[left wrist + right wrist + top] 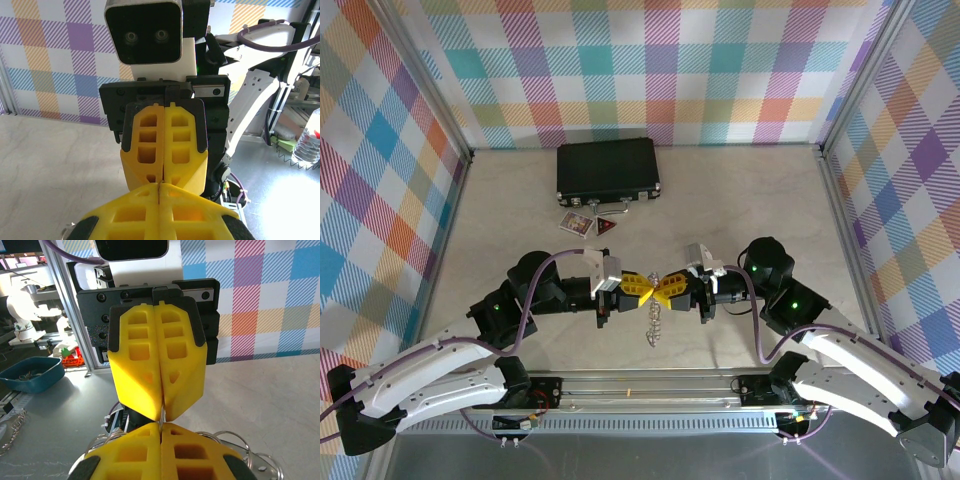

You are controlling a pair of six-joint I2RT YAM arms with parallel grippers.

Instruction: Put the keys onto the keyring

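Left gripper [642, 288]: yellow fingers pressed flat together, nothing seen between them in the left wrist view. Tips butt against those of the right gripper [668, 289], above the table's [770, 220] near middle.

Right gripper: yellow fingers likewise closed. In the right wrist view, wire loops [227, 440] stick out on either side of its fingers, and a thin metal sliver shows where the two sets of tips meet. At least one gripper pinches the ring; which one cannot be told.

Keyring [653, 325]: silvery cluster trailing from the meeting point towards the arm bases.

Black case [608, 168]: shut, at the far edge of the table, well apart from the grippers.

Small card [576, 222] and red triangular card [607, 227]: side by side just in front of the case.

Keys: too small to pick out.
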